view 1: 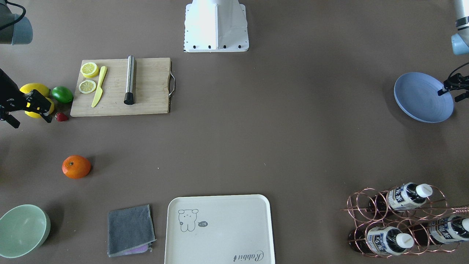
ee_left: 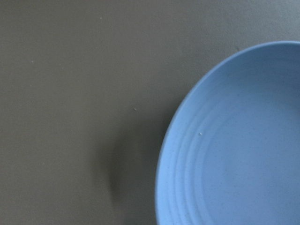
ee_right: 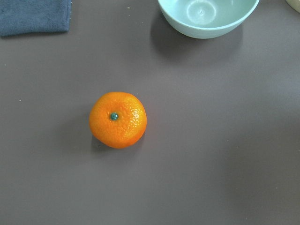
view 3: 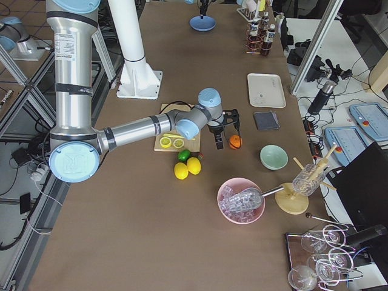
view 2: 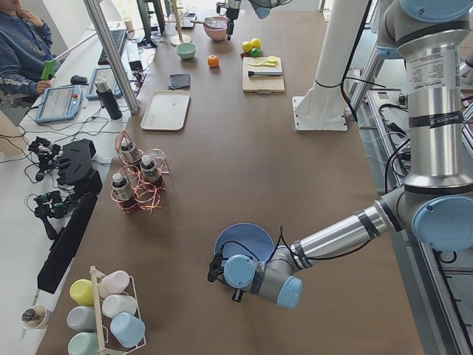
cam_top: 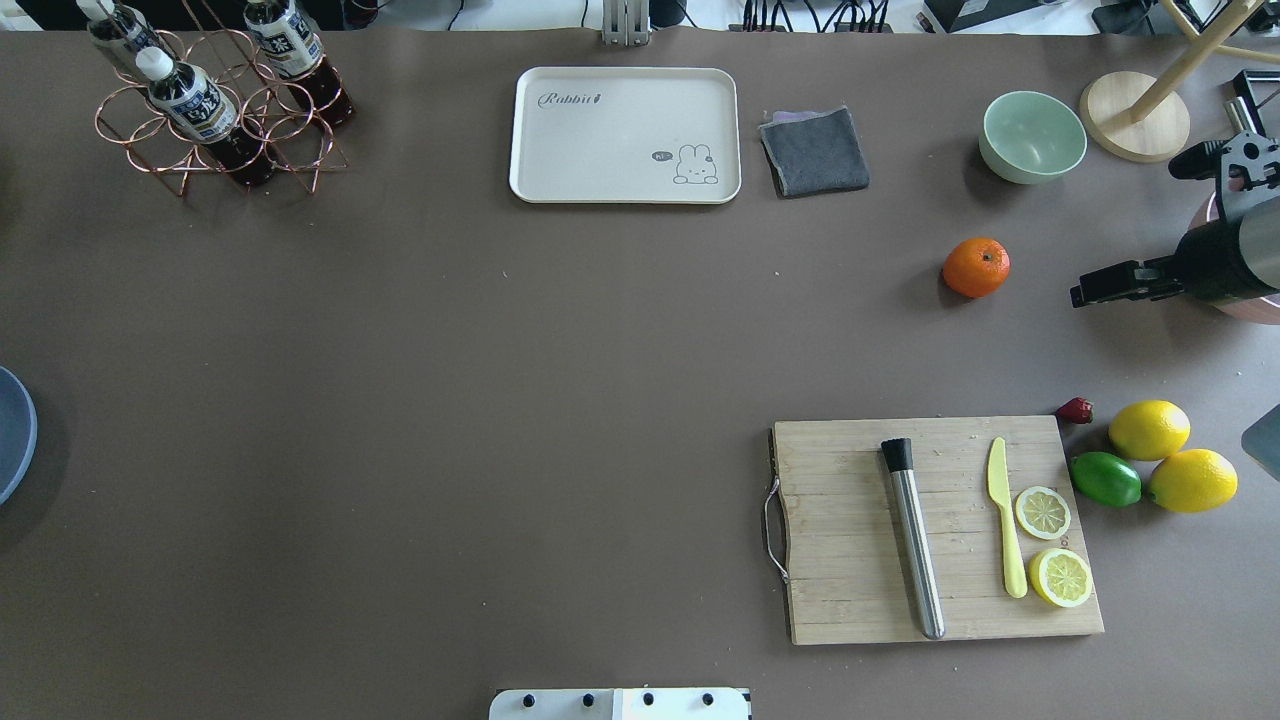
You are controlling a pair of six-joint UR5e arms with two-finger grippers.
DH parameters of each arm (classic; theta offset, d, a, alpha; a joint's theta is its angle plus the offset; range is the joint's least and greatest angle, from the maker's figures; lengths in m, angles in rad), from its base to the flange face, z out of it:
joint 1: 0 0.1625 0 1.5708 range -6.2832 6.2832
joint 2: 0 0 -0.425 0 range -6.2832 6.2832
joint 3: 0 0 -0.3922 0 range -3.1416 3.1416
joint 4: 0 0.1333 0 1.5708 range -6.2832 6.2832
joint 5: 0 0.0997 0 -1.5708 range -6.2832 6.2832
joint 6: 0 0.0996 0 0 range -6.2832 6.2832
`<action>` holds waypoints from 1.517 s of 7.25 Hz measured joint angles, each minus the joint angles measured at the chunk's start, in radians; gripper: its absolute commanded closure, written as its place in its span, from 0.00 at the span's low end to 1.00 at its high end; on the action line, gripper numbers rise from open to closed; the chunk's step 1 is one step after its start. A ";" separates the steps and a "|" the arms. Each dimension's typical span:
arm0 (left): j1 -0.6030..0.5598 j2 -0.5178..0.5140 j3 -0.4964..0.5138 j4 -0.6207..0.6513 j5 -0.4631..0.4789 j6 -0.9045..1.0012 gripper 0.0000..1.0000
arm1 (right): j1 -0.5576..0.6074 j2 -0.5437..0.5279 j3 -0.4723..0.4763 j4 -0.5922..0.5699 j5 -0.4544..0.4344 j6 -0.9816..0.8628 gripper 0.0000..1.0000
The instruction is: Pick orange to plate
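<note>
Currently the small round bright-orange fruit (view 1: 76,167) sits on the brown tabletop (view 1: 256,128), well apart from the round periwinkle-blue plate (view 1: 417,97). Right arm's fingers (view 1: 46,118) hang near the orange, spread apart, holding nothing. Left arm's fingers (view 1: 444,91) hang over the plate's rim, likewise apart and empty.

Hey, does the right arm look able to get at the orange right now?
Probably yes: the right gripper hovers near the orange, which sits alone on the table, with the green bowl and grey cloth well apart from it.
</note>
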 measured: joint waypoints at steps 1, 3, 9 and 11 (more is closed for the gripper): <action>0.005 -0.008 0.013 0.000 0.000 0.001 1.00 | 0.000 0.000 -0.001 0.000 -0.005 0.000 0.00; 0.008 -0.026 0.026 0.001 -0.009 -0.001 1.00 | -0.001 0.001 -0.001 0.000 -0.009 -0.001 0.00; 0.005 -0.130 -0.221 -0.001 -0.163 -0.543 1.00 | -0.001 0.005 0.000 0.000 -0.008 0.005 0.00; 0.143 -0.220 -0.359 -0.022 -0.099 -0.872 1.00 | -0.001 0.005 -0.001 0.000 -0.006 0.007 0.00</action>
